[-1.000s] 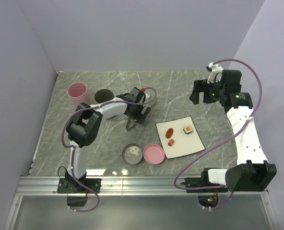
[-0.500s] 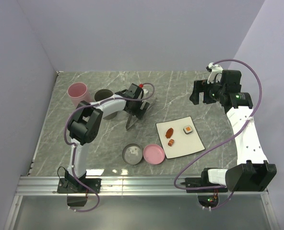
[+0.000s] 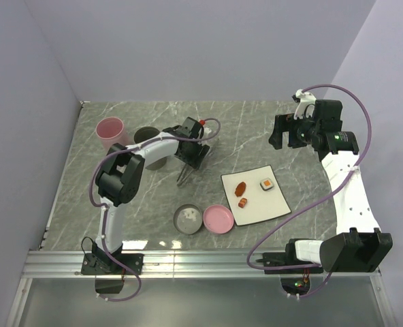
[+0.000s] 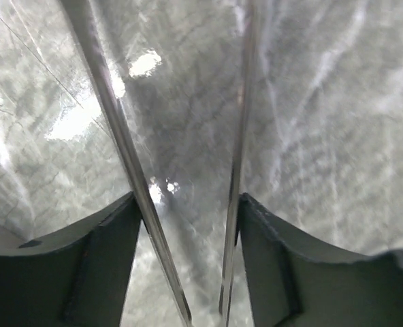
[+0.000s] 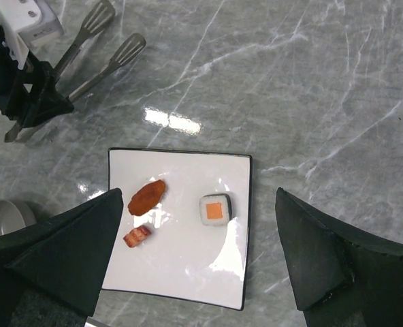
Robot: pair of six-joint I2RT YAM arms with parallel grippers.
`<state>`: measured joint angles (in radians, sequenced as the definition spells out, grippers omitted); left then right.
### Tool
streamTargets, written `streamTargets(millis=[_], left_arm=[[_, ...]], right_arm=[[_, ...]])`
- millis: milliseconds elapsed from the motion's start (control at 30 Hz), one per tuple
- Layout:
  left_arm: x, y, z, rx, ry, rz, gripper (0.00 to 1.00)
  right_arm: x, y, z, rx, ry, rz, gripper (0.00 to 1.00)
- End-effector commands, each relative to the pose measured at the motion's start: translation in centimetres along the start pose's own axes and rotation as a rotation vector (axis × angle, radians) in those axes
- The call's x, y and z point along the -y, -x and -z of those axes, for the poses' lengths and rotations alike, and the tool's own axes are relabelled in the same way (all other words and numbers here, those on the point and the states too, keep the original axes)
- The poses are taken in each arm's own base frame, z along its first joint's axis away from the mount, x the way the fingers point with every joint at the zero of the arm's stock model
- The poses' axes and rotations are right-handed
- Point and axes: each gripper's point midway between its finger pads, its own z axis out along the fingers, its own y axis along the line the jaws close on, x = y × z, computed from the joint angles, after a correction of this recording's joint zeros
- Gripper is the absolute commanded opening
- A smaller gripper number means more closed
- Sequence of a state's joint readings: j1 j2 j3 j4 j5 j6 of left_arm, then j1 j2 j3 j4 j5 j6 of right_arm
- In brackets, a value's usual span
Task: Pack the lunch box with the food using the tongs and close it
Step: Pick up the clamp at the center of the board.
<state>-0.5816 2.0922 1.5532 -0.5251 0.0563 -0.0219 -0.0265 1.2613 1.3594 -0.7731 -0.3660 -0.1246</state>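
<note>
The silver tongs (image 3: 183, 178) lie on the marble left of the white plate (image 3: 257, 212), their flat tips towards the back. My left gripper (image 3: 190, 158) is down over the middle of their arms. In the left wrist view both tong arms (image 4: 123, 146) run between the fingers (image 4: 99, 259), each pad touching one arm, so my left gripper (image 4: 188, 201) is closing on the tongs. The plate (image 5: 188, 272) carries the food: a reddish-brown oval (image 5: 147, 197), a small orange-brown lump (image 5: 137, 236) and a white square with an orange centre (image 5: 215, 210). My right gripper (image 5: 199, 194) hangs open high above the plate. A round grey lunch box (image 3: 188, 219) stands beside its pink lid (image 3: 217, 219).
A pink cup (image 3: 110, 131) and a dark cup (image 3: 147, 138) stand at the back left, close to the left arm's forearm. The right arm (image 3: 337, 157) reaches over the table's right side. Grey walls close in the table on three sides.
The left gripper's jaws have narrowed onto the tongs, pressing the two arms closer together. Its wrist has shifted slightly towards the back. The right arm has not moved.
</note>
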Motion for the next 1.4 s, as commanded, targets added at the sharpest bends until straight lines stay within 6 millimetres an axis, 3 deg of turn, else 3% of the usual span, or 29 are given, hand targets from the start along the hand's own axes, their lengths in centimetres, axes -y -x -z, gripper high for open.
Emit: streamTargets(millis=[0,233,433,633,800,900,933,1033,1133,1367], left_arm=[[1.2,4.6,5.8,0.129,-0.054,-0.064,0.62],[3.5,6.6,10.6,0.190,-0.164,-0.090,0.55],[6.5,7.7,15.4,0.253,-0.326,-0.101,0.53],[8.6,7.7,19.3,0.280,-0.445,-0.108,0.50],[9.9,7.5,21.8,0.294,-0.520,-0.076,0.50],[11.1,7.2,23.3,0.311,-0.599,-0.094,0.50],[11.6,6.9,23.7,0.310,-0.631,-0.098,0.50],[12.1,6.8,24.6,0.323,-0.665,-0.114,0.50],[12.5,6.7,25.4,0.336,-0.690,-0.128,0.50],[13.1,5.9,25.8,0.325,-0.738,-0.135,0.50]], right_arm=[[-0.5,1.6,1.1,0.050,0.012,0.022,1.00],[-1.1,1.8,1.5,0.068,0.039,0.031,1.00],[-3.1,3.1,2.2,0.142,0.125,0.103,1.00],[-3.7,4.9,3.1,0.264,0.085,0.360,1.00],[-4.6,4.8,4.6,0.370,0.078,0.609,1.00],[-6.6,4.1,5.9,0.465,0.123,0.796,1.00],[-7.9,4.0,7.2,0.523,0.145,0.862,1.00],[-11.1,2.7,8.1,0.635,0.222,1.076,1.00],[-14.1,1.1,8.0,0.679,0.314,1.197,1.00],[-19.1,-0.2,6.6,0.686,0.424,1.319,0.99]])
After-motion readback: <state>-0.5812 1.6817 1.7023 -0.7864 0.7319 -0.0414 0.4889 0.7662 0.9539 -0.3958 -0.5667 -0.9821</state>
